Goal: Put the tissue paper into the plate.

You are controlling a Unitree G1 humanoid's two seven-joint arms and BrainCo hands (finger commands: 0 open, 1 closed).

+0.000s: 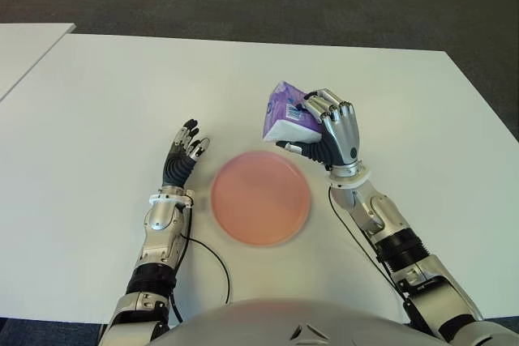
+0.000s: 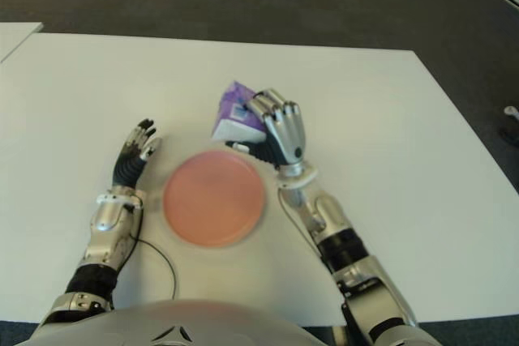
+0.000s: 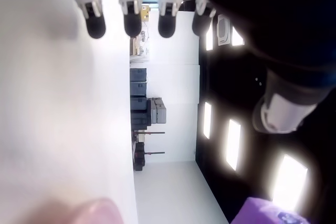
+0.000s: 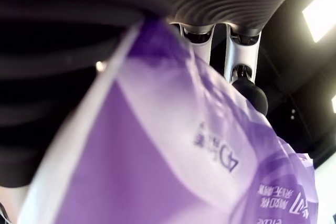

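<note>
Now the right hand [image 1: 328, 123] grips the tissue pack [image 1: 282, 110] beyond the pink plate [image 1: 260, 197].

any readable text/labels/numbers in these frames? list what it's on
"4D": on the purple tissue pack held in the right hand, seen in the right wrist view.
Other print beside "4D" and on the pack's far corner: characters too blurred to read.
Pack face in the eye views: white markings, too small to read.
Pink plate, table, left hand: no text visible.
</note>
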